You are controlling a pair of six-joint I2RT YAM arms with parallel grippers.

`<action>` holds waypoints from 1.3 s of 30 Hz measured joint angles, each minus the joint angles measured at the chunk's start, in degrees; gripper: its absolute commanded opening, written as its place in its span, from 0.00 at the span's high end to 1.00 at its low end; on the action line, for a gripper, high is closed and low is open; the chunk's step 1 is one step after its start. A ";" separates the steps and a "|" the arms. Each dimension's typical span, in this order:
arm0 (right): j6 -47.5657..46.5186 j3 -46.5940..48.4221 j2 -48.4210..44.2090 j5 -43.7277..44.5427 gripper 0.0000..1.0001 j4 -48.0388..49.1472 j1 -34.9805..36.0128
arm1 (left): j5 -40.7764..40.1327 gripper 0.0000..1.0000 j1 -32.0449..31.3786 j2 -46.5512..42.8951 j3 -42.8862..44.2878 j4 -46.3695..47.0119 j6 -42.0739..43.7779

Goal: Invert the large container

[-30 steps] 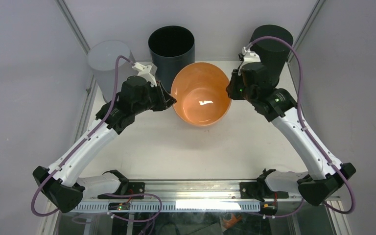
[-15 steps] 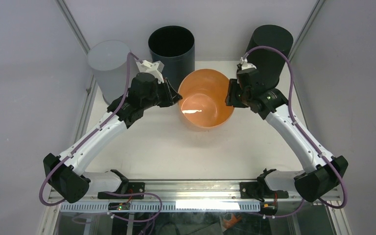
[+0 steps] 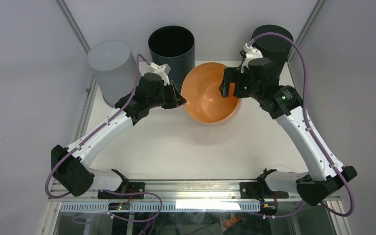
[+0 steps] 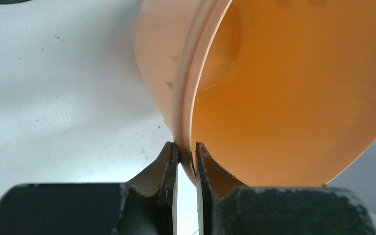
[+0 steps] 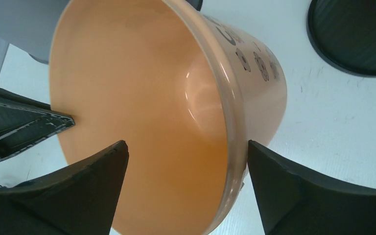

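white table (image 3: 176, 142) | on it: grey bin (image 3: 108, 68) | black bin (image 3: 171, 46) | second black bin (image 3: 274, 41)

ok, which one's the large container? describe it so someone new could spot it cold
On the white table, look to the far edge, where a grey cylinder, an open black bin and a black cylinder stand. Just in front, between the left gripper and right gripper, is the orange bucket. It is the only orange thing, tapered and wide-mouthed; its neighbours are straight-sided grey or black.

The orange plastic bucket (image 3: 208, 100), dark prints on its outer wall, is tilted with its mouth partly upward, just front-right of the open black bin (image 3: 183, 58).
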 measured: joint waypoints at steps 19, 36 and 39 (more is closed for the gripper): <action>-0.98 0.13 2.71 3.06 0.05 -3.65 -0.26 | 1.73 1.00 -0.33 0.15 3.48 -0.48 -2.10; 0.76 -1.22 11.15 3.08 0.01 -6.05 -1.90 | 5.88 1.00 -1.11 -2.67 1.40 -1.16 -4.22; 0.59 -1.22 12.63 3.80 0.01 -5.84 -2.01 | 6.05 1.00 -1.11 -2.69 1.22 -1.27 -4.20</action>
